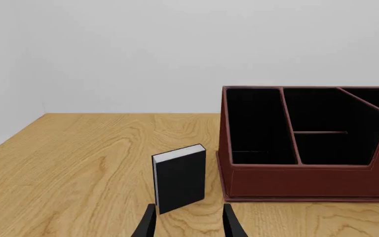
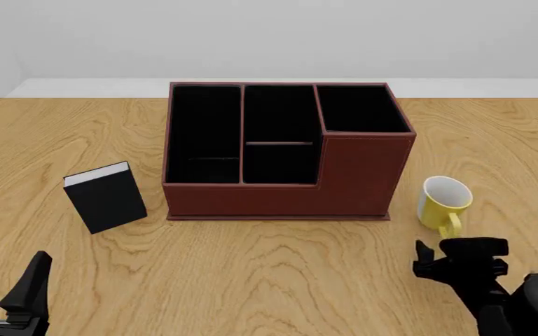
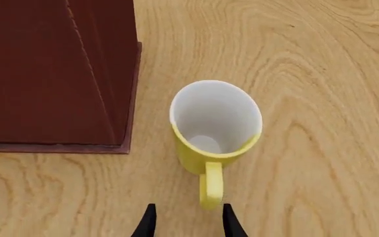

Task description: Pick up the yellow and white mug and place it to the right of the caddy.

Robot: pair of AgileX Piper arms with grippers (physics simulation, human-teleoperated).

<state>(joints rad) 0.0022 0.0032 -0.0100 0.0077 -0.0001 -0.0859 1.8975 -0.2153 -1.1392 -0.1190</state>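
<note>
The yellow and white mug (image 2: 445,201) stands upright on the table a little to the right of the caddy (image 2: 279,199), apart from it, with its handle toward the front edge. My right gripper (image 2: 458,260) hovers just in front of the mug. In the right wrist view the mug (image 3: 216,128) has its handle pointing at my right gripper (image 3: 186,224), which is open and empty, beside the caddy's wall (image 3: 51,74). My left gripper (image 2: 5,278) is open at the front left corner. In the left wrist view it (image 1: 188,224) faces the caddy (image 1: 308,180).
A small black book (image 2: 107,197) stands upright left of the caddy; in the left wrist view the book (image 1: 179,177) is right ahead of the left fingers. The wooden table (image 2: 250,273) ends at a pale wall behind the caddy.
</note>
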